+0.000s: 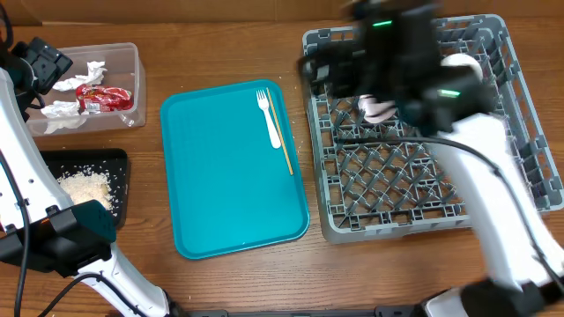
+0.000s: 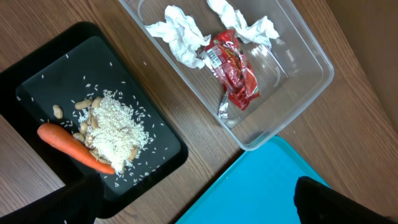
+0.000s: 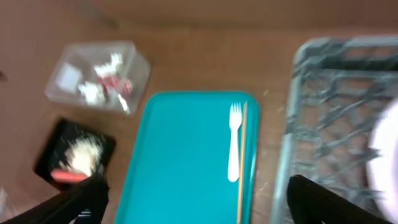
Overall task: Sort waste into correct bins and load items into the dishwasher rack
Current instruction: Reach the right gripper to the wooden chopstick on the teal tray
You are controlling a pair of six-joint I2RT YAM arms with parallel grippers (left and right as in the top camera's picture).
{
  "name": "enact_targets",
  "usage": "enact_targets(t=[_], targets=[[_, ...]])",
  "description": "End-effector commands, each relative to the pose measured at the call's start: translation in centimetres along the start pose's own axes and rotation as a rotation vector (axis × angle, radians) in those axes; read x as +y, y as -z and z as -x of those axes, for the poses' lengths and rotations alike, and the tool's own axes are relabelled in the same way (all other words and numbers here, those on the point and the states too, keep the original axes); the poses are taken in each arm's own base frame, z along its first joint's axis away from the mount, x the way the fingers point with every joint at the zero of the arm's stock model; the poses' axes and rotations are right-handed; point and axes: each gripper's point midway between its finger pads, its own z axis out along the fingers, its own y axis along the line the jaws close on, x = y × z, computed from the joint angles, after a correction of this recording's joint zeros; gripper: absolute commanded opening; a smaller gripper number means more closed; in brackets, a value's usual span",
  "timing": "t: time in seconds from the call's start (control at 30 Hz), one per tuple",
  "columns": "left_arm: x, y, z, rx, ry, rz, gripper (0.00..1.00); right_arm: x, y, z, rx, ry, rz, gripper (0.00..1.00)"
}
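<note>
Right gripper point(image 3: 196, 186), jaws spread and empty, imo should grab the fork point(image 1: 269, 114) mid-handle on the teal tray point(image 1: 229, 176), square on, without nudging the stick point(image 1: 283, 136) just beside it.

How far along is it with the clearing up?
Waste looks sorted: napkins and wrapper in the clear tub, carrot and rice in the black tray. Left hand and right hand are open, holding nothing. Remaining: the fork and wooden stick, on the teal tray, not yet in the rack.
</note>
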Motion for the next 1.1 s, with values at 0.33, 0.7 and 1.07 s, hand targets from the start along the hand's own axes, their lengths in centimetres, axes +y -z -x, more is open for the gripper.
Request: enact_targets(t=[0.33, 0.7, 1.07], targets=[[0.0, -0.3, 0.1, -0.003, 0.01, 0.012, 1.0, -1.2, -18.3, -10.3, 0.28, 0.122, -0.222, 0.92], [0.0, -0.3, 0.1, -0.003, 0.01, 0.012, 1.0, -3.3, -24.3, -15.1, 0.374, 0.118, -0.253, 0.88], [0.0, -0.3, 0.1, -0.003, 0.01, 0.012, 1.0, -4.6, -26.6, -17.8, 0.419, 0.113, -0.292, 0.87]])
